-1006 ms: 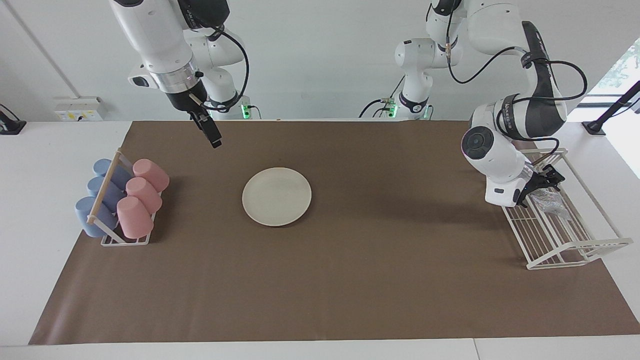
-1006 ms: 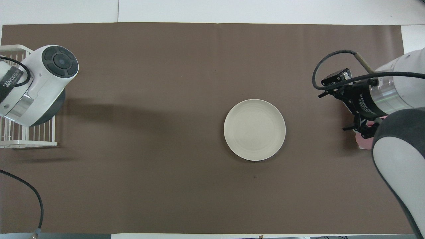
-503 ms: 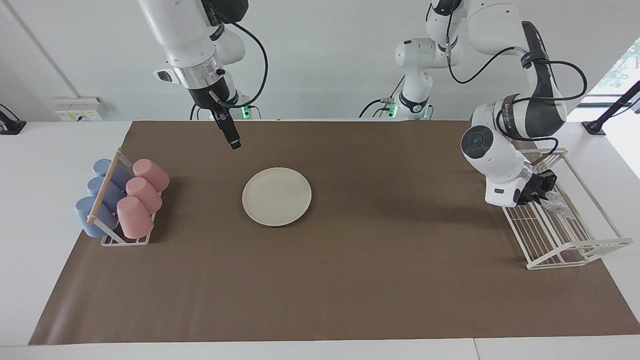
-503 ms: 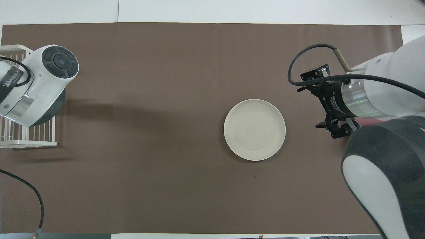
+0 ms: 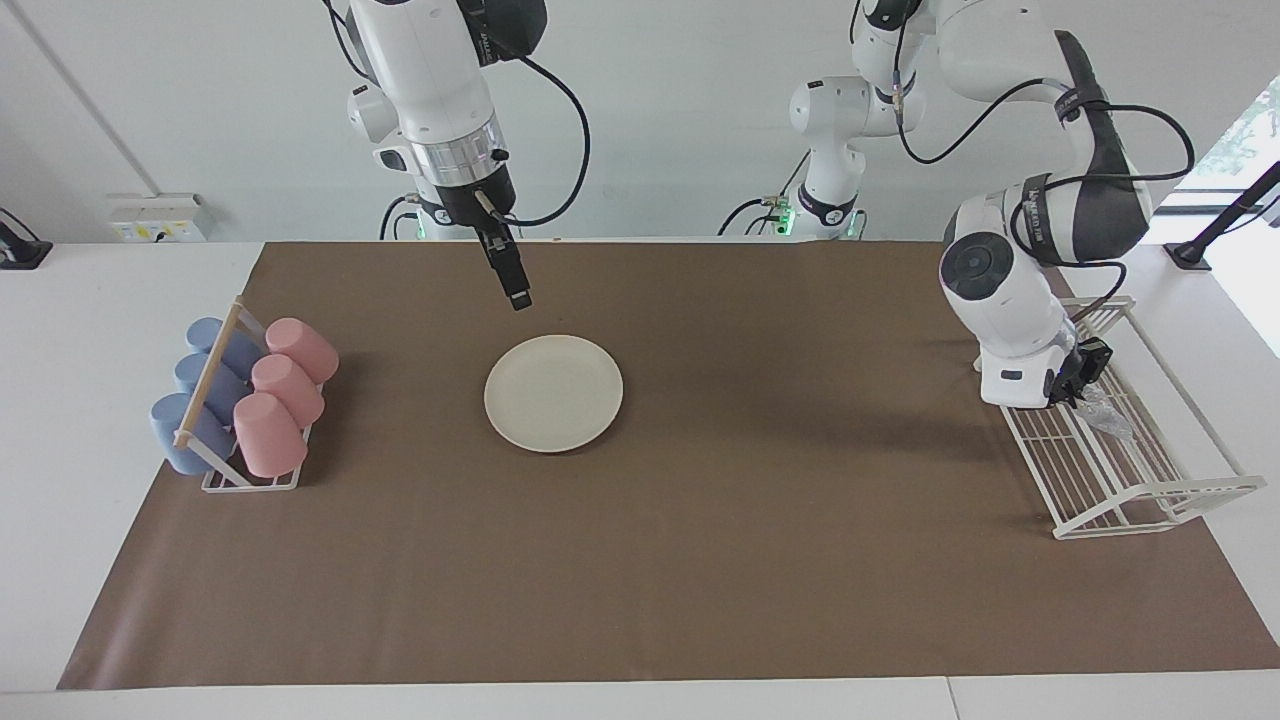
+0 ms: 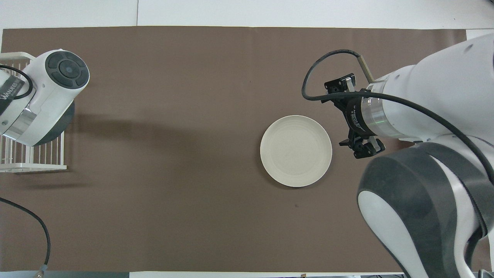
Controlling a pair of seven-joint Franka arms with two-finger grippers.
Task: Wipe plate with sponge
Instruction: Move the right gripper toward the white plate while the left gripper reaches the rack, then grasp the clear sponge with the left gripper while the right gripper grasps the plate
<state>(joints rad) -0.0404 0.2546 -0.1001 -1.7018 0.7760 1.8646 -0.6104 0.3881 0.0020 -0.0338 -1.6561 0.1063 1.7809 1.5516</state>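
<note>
My right gripper [image 5: 517, 297] swings away from the cup rack [image 5: 243, 410] and now hangs over the mat [image 5: 700, 560] just beside the plate [image 5: 553, 392], on its cup-rack side, carried there in two steps across the last second. My left gripper [image 5: 1080, 388] closes: its fingers, spread a second ago above the sponge [image 5: 1105, 412] in the wire rack [image 5: 1130, 470], now pinch the wad. The left wrist also straightens up and sits a little higher than before.
</note>
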